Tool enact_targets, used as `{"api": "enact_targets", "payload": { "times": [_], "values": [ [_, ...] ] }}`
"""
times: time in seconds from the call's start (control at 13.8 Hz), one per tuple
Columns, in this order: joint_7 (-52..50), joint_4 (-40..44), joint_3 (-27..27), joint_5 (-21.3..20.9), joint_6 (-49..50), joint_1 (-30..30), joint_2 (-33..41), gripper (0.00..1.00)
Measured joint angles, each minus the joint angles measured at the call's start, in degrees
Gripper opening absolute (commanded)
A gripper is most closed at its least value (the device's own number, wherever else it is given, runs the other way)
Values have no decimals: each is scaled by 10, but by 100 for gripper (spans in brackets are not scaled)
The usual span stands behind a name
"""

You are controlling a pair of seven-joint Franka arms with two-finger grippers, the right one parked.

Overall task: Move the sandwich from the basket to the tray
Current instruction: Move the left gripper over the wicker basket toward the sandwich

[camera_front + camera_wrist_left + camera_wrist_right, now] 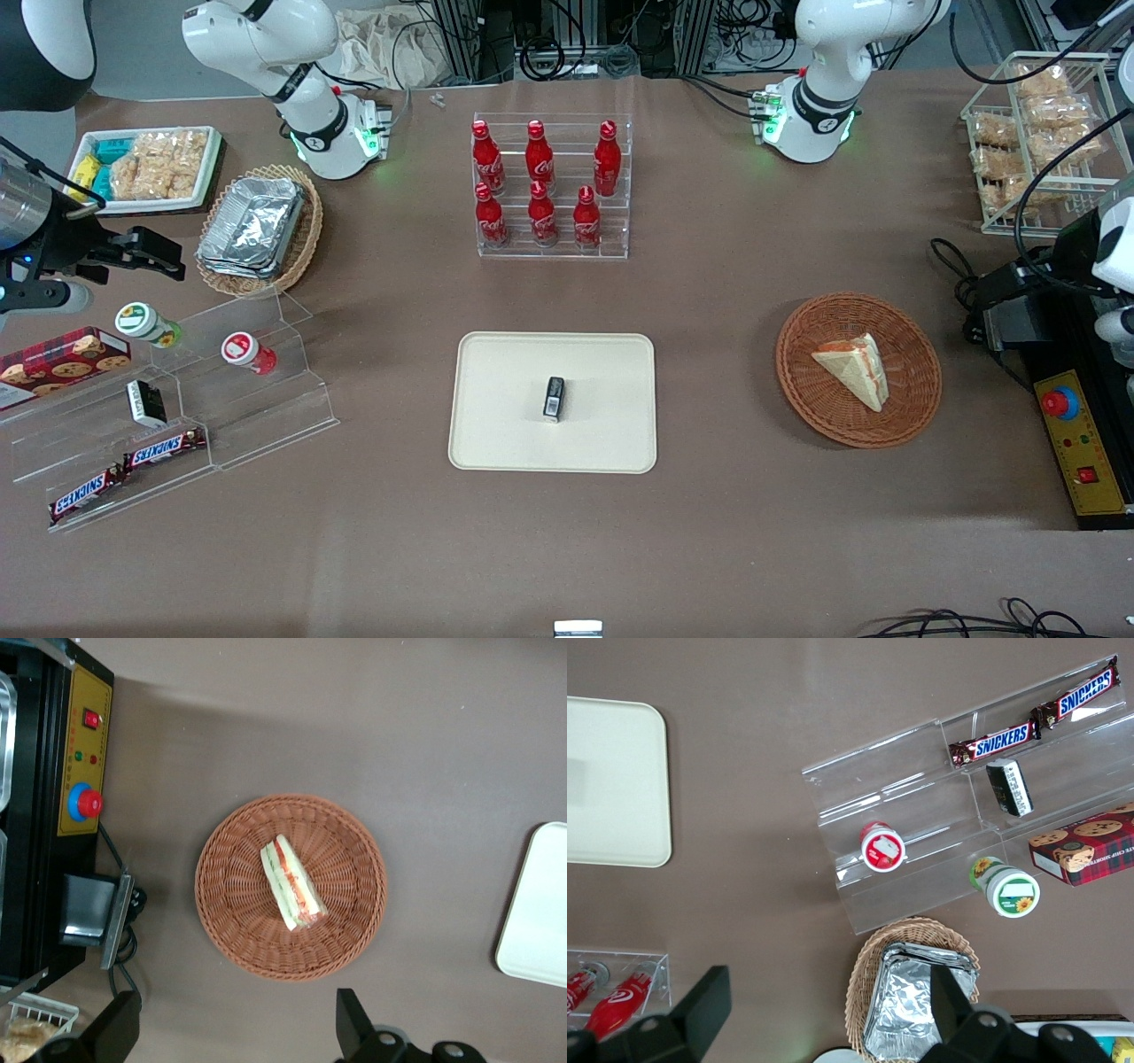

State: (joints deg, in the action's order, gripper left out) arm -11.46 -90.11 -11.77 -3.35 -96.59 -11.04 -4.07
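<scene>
My gripper (235, 1041) has black fingers spread wide apart, and it hangs over the reddish-brown woven basket (912, 403) — inside is the sandwich (852, 365), pale white bread with red-orange and green stripes on its cut edge. The tray (505, 434) is plain cream with a little black box (554, 397) on it, and the table (709, 292) is dull brown all over. Nearer the arms' bases stand six shiny red bottles (542, 184) with white writing — and beside the basket sits a yellow panel (1083, 456) with a red button on a blue ring.

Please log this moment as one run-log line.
gripper: open, above basket | triangular white-bread sandwich: in round reddish-brown wicker basket | cream rectangular plastic tray: awaiting sandwich
</scene>
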Motion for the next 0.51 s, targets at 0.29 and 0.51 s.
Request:
{"api": "enact_targets", "payload": {
  "times": [0.29, 0.51],
  "values": [
    [-23, 0, 3, 0, 7, 0, -9, 100],
    [-105, -10, 6, 0, 5, 0, -19, 100]
  ]
}}
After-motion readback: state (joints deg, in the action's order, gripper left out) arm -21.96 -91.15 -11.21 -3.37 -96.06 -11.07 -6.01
